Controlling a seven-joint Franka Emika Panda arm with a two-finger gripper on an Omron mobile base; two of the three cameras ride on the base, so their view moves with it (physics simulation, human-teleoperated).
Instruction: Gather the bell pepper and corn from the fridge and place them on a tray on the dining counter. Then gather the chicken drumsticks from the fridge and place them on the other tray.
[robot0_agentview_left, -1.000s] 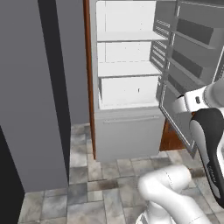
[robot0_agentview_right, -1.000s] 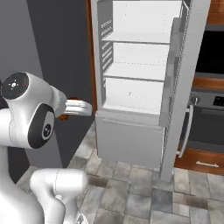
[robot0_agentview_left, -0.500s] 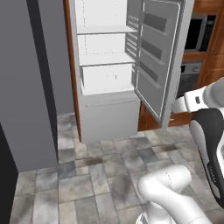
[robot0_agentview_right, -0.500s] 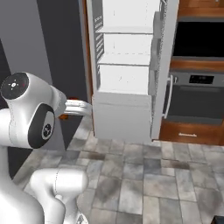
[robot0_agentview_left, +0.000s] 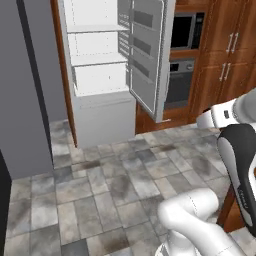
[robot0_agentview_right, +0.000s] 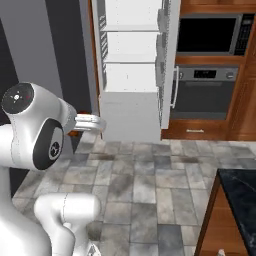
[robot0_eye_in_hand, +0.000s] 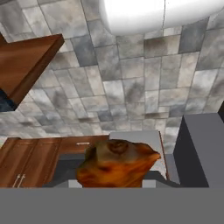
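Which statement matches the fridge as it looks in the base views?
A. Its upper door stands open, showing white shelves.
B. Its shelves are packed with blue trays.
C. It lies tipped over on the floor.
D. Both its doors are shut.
A: the fridge stands upright with its upper door swung open, and bare white shelves show inside.

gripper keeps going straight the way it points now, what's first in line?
Judging from the hand view, the gripper points down, with a chicken drumstick between its jaws. Past that, the line looks to meet the grey stone floor tiles. Depth is unclear; the wooden counter edge sits off to one side.
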